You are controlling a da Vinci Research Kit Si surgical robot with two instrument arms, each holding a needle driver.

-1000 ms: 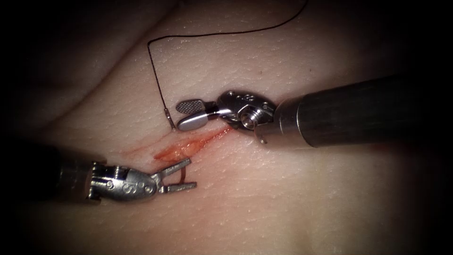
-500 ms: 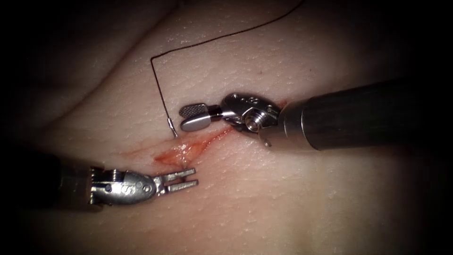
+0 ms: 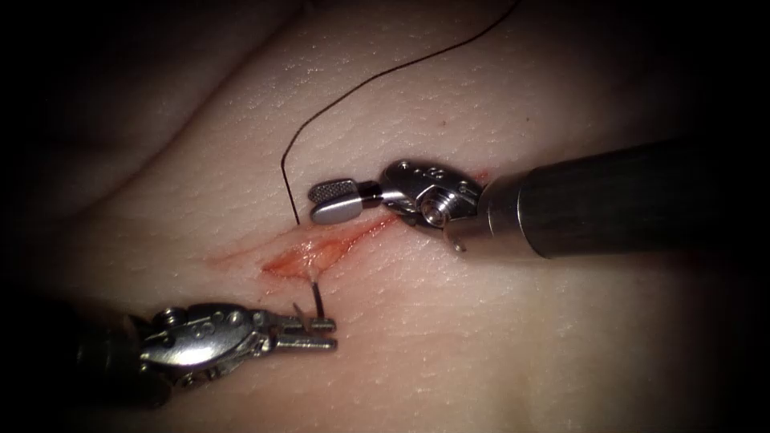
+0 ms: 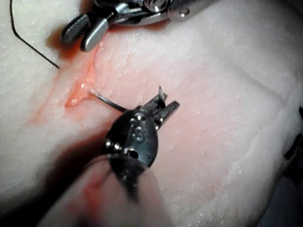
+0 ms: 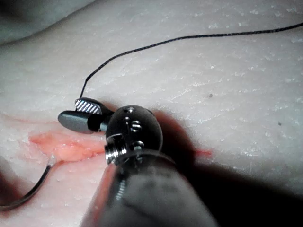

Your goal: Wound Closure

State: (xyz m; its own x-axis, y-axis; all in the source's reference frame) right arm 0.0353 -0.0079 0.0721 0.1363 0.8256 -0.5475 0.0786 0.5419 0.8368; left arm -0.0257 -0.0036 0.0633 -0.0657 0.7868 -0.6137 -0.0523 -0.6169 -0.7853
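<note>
Two tools work a cut in the tissue (image 3: 497, 337).
Left tool (image 3: 317, 334) clamps the needle (image 3: 315, 298) near its tip at 6 o'clock; right tool (image 3: 333, 200), jaws parted, holds nothing; thread (image 3: 377, 76) trails toward 1 o'clock.

Both tools had dark, matte tubular shafts (image 3: 609, 200) ending in polished silver wrists (image 3: 425, 188) with small round screws; jaw faces were cross-hatched.

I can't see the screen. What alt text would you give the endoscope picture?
The left tool, jaws shut, grips a curved needle near its tip, the needle's rear part in the tissue at the cut. The right tool hovers open above the cut, holding nothing; dark thread trails away across the tissue.
</note>
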